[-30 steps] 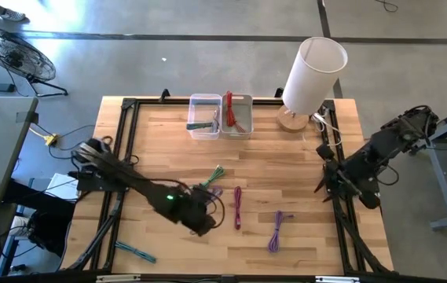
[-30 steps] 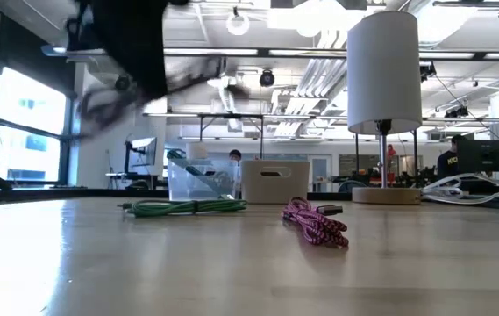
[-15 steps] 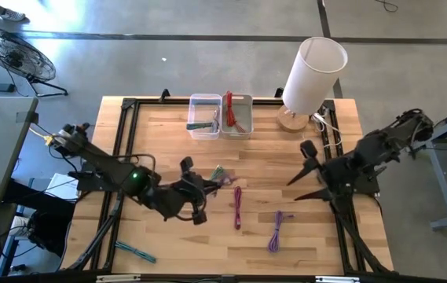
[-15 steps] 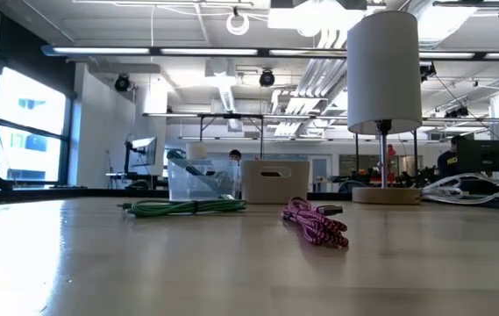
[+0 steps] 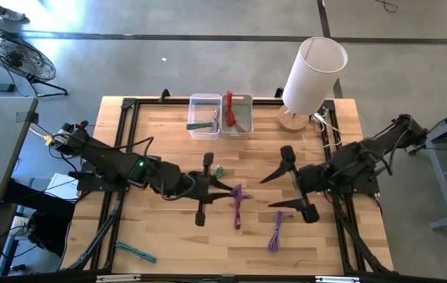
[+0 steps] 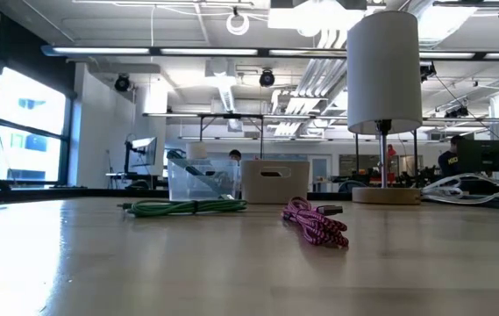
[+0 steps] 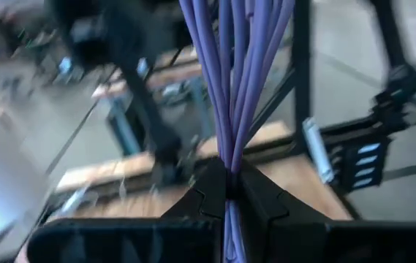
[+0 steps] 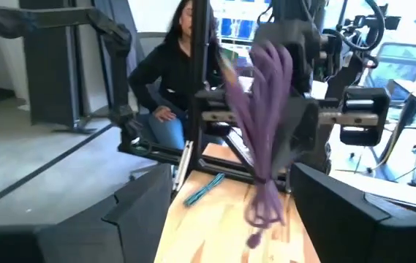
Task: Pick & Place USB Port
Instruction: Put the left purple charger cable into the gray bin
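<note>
My left gripper (image 5: pixel 225 191) is over the table's middle, pointing level toward the right edge and shut on a bundled purple USB cable (image 5: pixel 237 192). The right wrist view shows this cable (image 8: pixel 265 131) in the air, standing roughly upright. Just right of it my right gripper (image 5: pixel 270 193) faces it, open wide, its fingers (image 8: pixel 138 212) short of the cable and touching nothing. Three more cables lie flat on the table: a magenta one (image 5: pixel 237 214), a second purple one (image 5: pixel 275 229) and a green one (image 5: pixel 218 170). The low view shows no gripper. My left gripper pinches the purple bundle's gathered strands (image 7: pixel 227 169) between its two fingers, partway along the bundle. The fingers come level from the table's left and lie across the strands. The bundle is lifted clear, its long part above the fingers and its short end (image 8: pixel 255 219) hanging below.
A clear bin (image 5: pixel 204 116) and a second bin (image 5: pixel 239 115) with cables stand at the far edge, beside a white lamp (image 5: pixel 311 72) at the far right. A teal cable (image 5: pixel 135 251) lies near the front left. A person (image 8: pixel 165 80) sits beyond the table.
My left gripper has risen from the table with the purple cable, tipping from pointing down to level and rolling over; the bundle is now lifted clear. My right gripper has come from the right edge toward the table's middle and has opened wide.
</note>
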Controlling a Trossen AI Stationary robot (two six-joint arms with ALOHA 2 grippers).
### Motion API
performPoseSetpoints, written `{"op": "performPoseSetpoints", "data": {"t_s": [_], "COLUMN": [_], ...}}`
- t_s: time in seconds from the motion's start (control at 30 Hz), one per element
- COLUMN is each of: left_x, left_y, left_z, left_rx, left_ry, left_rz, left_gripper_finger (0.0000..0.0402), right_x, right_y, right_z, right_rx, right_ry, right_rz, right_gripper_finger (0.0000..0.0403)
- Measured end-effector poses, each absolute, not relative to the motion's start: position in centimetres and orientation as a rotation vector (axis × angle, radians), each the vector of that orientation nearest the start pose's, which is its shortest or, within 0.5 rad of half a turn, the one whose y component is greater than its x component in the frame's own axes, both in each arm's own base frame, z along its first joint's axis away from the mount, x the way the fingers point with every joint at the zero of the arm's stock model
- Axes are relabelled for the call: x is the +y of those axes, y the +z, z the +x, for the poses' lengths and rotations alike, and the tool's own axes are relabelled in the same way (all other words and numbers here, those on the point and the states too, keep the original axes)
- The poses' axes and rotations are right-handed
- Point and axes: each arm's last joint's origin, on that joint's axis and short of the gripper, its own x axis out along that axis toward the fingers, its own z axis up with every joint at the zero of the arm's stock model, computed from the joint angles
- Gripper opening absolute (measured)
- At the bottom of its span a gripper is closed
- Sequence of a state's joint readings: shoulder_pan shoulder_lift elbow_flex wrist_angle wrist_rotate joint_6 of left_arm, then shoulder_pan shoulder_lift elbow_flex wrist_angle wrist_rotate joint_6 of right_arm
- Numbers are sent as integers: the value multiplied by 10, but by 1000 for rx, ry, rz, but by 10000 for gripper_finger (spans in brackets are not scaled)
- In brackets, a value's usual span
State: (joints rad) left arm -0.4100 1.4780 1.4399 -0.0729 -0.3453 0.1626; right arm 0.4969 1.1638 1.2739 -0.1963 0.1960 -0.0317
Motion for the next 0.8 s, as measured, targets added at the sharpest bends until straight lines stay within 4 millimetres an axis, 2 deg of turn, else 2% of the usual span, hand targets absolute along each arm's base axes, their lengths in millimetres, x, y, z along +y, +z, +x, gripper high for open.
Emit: {"op": "performPoseSetpoints", "data": {"t_s": [0.2, 0.4, 0.8], "left_x": [-122, -119, -108], "left_y": [411, 411, 410], "left_z": [315, 317, 321], "left_rx": [45, 40, 46], "left_ry": [-165, -194, -205], "left_rz": [229, 234, 249], "left_gripper_finger": [9, 9, 9], "right_x": [120, 118, 122], "right_y": [422, 418, 405], "right_z": [236, 247, 272], "right_rx": [29, 23, 19], "right_ry": [255, 223, 277], "right_rz": [-87, -68, -83], "right_gripper_finger": [272, 272, 272]}}
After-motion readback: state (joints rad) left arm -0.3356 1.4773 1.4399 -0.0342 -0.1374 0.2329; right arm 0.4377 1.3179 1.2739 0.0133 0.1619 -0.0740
